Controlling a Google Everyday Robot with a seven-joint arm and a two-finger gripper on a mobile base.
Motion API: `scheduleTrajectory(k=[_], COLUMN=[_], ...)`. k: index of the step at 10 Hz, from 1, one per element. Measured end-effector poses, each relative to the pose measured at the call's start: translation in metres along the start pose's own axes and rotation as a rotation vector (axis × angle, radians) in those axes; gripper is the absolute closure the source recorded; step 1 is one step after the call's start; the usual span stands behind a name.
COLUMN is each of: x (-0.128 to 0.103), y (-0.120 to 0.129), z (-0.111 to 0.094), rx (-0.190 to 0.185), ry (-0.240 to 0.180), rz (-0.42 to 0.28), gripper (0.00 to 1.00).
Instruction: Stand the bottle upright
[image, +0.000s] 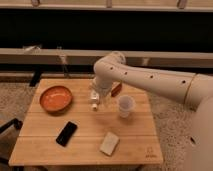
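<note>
A: Start at the end effector. Where is it, and what state?

B: End effector (99, 95) is well above the back middle of the table (40, 147), hanging under the bent white arm (150, 80). Fingers are spread wide. The wrist covers most of them.

A: And the bottle?

B: The bottle (94, 103) is right at the end effector, just left of it, between the orange bowl (56, 98) and the cup (126, 106). Its small narrow end points toward the near edge. The upper part is lost under the arm. I can't tell whether the fingers touch it, or whether it lies flat or tilts.

A: Containers?

B: There are two. The orange bowl is back left, mouth up, and I see nothing in it. The translucent cup stands upright to the right of the end effector, apart from it. Its contents are hard to judge through the wall.

A: The rest of the table?

B: A black phone (66, 133) lies flat at front left. A pale rectangular block (109, 143) lies front centre. Both are well apart from the bottle.

A: Anything cut off or unclear?

B: A reddish-brown thing (116, 90) pokes out behind the arm, mostly hidden, and I can't name it. The arm runs off the right edge. A dark frame (9, 126) is clipped at the left edge.
</note>
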Motion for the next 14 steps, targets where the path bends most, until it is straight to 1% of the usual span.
scheduleTrajectory(k=[1, 2, 4, 5, 7, 10, 11, 14], x=[0.006, 0.007, 0.017, 0.018, 0.024, 0.026, 0.026, 0.022], y=[-0.011, -0.017, -0.019, -0.021, -0.021, -0.023, -0.023, -0.032], z=[0.011, 0.018, 0.028, 0.033, 0.041, 0.050, 0.054, 0.066], rx=[-0.004, -0.001, 0.008, 0.014, 0.024, 0.030, 0.026, 0.012], ry=[0.022, 0.035, 0.085, 0.099, 0.125, 0.153, 0.169, 0.188], rz=[-0.008, -0.016, -0.025, -0.036, -0.045, -0.055, -0.063, -0.090], gripper=[0.20, 0.20, 0.20, 0.20, 0.20, 0.20, 0.20, 0.20])
